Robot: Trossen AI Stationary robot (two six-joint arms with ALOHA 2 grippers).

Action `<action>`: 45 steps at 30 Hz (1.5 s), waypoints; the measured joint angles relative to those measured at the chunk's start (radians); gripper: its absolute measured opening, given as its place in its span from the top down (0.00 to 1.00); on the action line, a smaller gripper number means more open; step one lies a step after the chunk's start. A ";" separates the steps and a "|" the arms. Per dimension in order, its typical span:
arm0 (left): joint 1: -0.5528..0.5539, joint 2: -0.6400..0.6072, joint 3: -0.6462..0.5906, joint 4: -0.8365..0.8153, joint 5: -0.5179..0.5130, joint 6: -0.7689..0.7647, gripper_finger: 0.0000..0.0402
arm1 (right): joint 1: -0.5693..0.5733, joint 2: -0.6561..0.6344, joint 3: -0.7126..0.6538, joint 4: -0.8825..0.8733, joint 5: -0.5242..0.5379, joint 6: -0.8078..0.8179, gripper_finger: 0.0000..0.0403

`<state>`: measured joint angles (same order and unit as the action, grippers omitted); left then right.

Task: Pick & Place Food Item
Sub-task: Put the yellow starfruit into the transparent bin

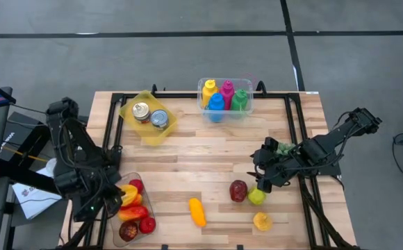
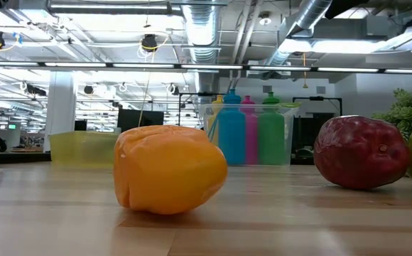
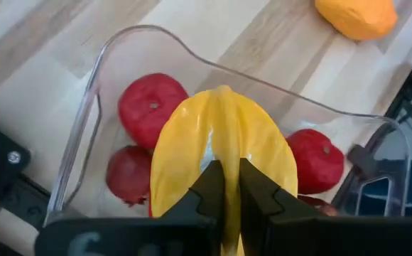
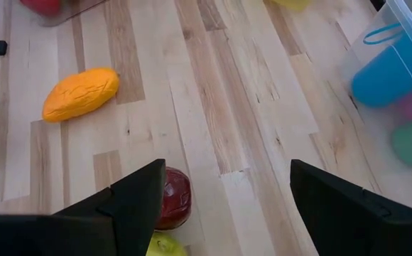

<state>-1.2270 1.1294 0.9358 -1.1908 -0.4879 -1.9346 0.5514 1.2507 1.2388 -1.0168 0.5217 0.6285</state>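
Note:
My left gripper (image 3: 232, 171) is shut on a yellow star fruit (image 3: 220, 135) over a clear container (image 3: 121, 43) at the table's near left. The container holds red fruits (image 3: 153, 107). In the high view the star fruit shows at the container's far end. My right gripper (image 4: 227, 171) hangs open at the right, above a dark red fruit (image 4: 174, 199) and a yellow-green fruit (image 4: 165, 245), touching neither. An orange food item (image 1: 197, 212) lies on the table's near middle. My left gripper pinches the yellow star fruit between its two fingers (image 3: 209, 188), by a thin raised ridge. The fingers come slanting down from above. The star fruit hangs inside the container's rim, over the red fruits; whether it rests on them I cannot tell.
A yellow tray with two cans (image 1: 148, 117) and a clear bin of coloured bottles (image 1: 224, 97) stand at the far edge. A small yellow item (image 1: 262, 221) lies near the front right. A green leafy item (image 1: 278, 147) sits by my right arm. Bare wood lies in the middle.

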 joint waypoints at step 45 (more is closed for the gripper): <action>-0.136 -0.037 -0.128 0.049 0.059 -0.165 0.79 | -0.005 0.000 0.000 0.000 0.000 -0.009 0.27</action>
<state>-1.3629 1.0926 0.8074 -1.1419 -0.4286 -2.0999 0.5465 1.2507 1.2385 -1.0168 0.5220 0.6197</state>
